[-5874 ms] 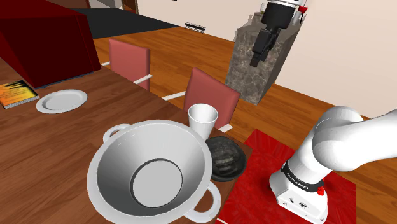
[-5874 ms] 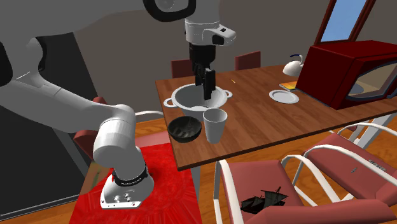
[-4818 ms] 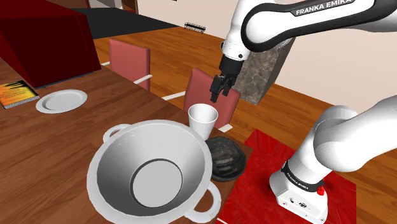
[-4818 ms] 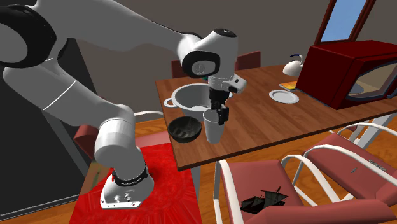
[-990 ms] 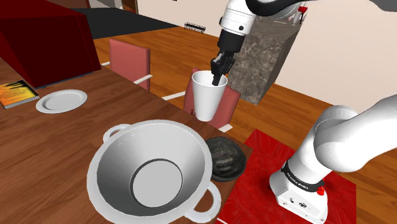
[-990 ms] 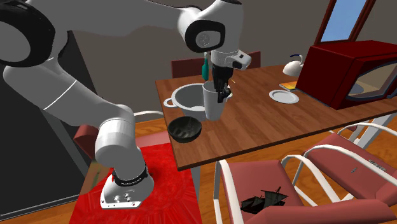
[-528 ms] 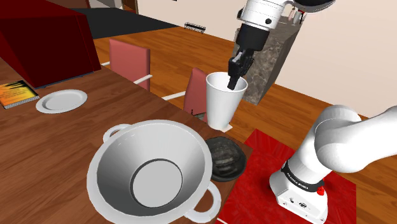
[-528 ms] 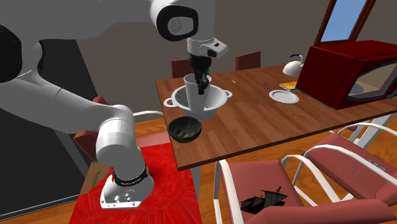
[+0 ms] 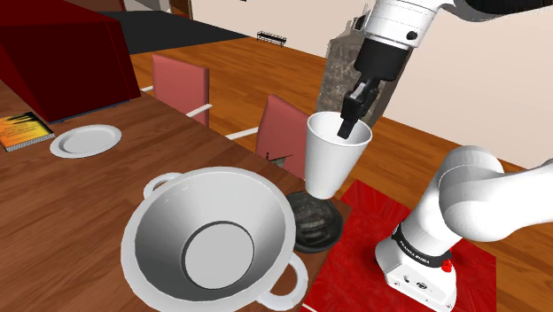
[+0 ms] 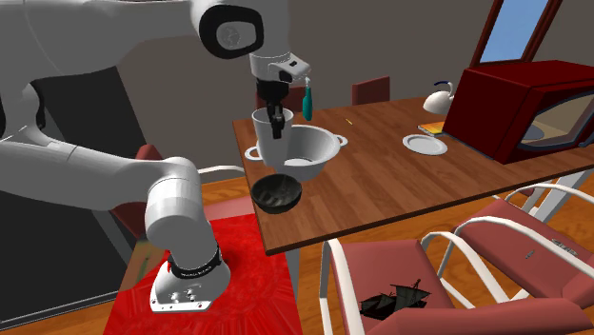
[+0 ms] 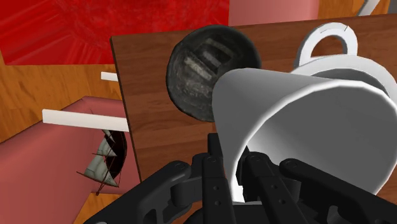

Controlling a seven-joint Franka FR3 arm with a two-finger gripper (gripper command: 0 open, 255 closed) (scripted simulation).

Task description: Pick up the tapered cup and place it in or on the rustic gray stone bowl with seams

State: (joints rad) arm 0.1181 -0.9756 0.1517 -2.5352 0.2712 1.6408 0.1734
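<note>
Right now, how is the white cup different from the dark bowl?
The cup is white and plain; the bowl is dark grey with rough lighter patches. The cup is tall and narrows toward its base; the bowl is low and wide. The cup is up in the air, clasped at its rim by the gripper; the bowl sits on the table near its corner. Both are round and open at the top.
</note>
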